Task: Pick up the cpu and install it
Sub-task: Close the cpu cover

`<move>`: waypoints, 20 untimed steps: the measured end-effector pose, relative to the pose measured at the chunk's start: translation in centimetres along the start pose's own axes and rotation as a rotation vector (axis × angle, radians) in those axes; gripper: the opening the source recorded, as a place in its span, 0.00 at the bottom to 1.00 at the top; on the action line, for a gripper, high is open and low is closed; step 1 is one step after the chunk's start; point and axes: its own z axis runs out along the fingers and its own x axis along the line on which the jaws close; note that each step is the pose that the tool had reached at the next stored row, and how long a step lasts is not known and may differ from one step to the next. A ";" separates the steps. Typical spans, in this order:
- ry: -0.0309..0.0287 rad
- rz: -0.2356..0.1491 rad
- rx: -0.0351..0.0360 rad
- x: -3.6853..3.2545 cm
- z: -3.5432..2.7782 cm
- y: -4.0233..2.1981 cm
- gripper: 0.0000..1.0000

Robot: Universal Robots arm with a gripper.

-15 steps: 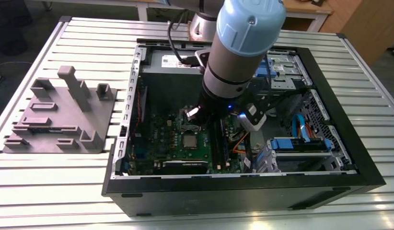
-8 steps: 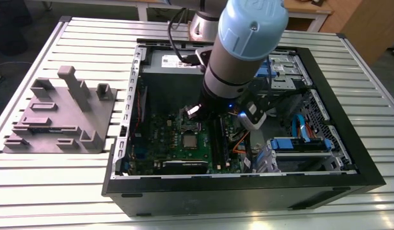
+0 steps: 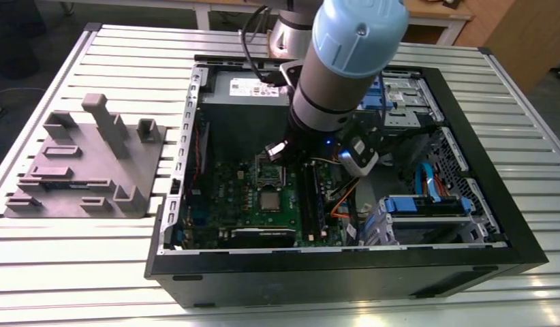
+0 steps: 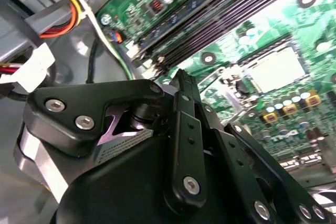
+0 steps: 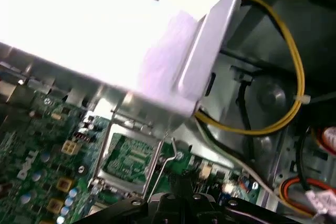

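- The cpu lies inside the largest thing here, the open computer case, which rests flat on the slatted surface.
- The arm comes in from the far side of the case and slopes down steeply. Its wrist is already below the rim, over the far right part of the board.
- The power supply box stands close behind the wrist, so I judge there is little room to swing back. Any correction is better made by small sideways shifts.
- The motherboard is crowded with slots and cables, and a straight vertical descent looks safest.
- The socket frame sits just beside the chip, on its far side. The approach should stay clear of it.
- The gripper hangs above the frame area, near the chip but apart from it. It is fully closed, with nothing in it.
- The cpu itself lies flat, silver top up, untouched. A level, centred grip on opposite edges would suit it.
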 end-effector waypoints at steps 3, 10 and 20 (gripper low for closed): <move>0.0000 0.000 0.0000 -0.24 0.17 0.42 0.10; 0.0001 0.000 0.0000 -0.44 0.29 0.79 0.10; -0.0002 -0.001 -0.0010 -0.55 0.68 1.05 0.10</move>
